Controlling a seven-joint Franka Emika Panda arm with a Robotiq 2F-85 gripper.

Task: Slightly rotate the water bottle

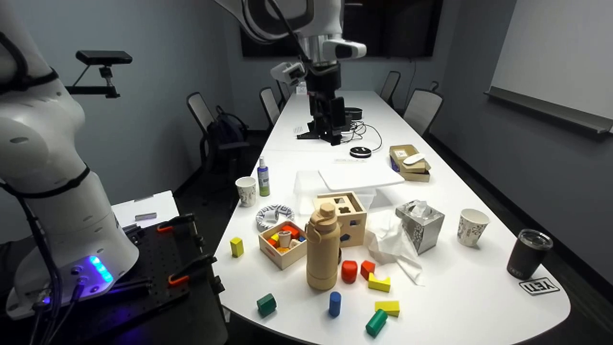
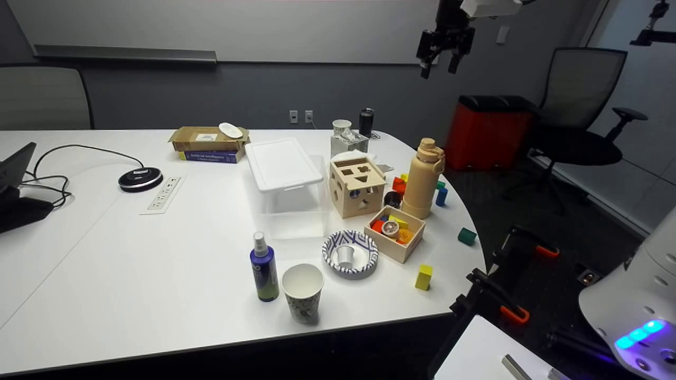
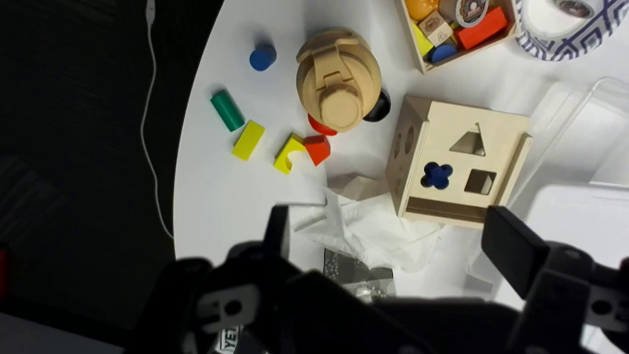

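Observation:
The water bottle is tall, tan-brown and upright on the white table; it shows in both exterior views (image 1: 323, 256) (image 2: 421, 182). Its carry loop hangs at the left of its neck in an exterior view and at the right in an exterior view from another side. In the wrist view the bottle (image 3: 339, 81) is seen from above, at top centre, with its cap and strap visible. My gripper (image 2: 439, 71) is open and empty, high above the table and apart from the bottle. It also shows in an exterior view (image 1: 331, 134) and along the bottom of the wrist view (image 3: 388, 216).
A wooden shape-sorter box (image 3: 457, 162) and a small wooden tray (image 2: 393, 248) of blocks stand close to the bottle. A black round thing (image 3: 378, 107) and a red block (image 1: 349, 271) sit beside it. Several loose blocks, a tissue box (image 1: 421, 227) and a clear bin (image 2: 296, 216) are near.

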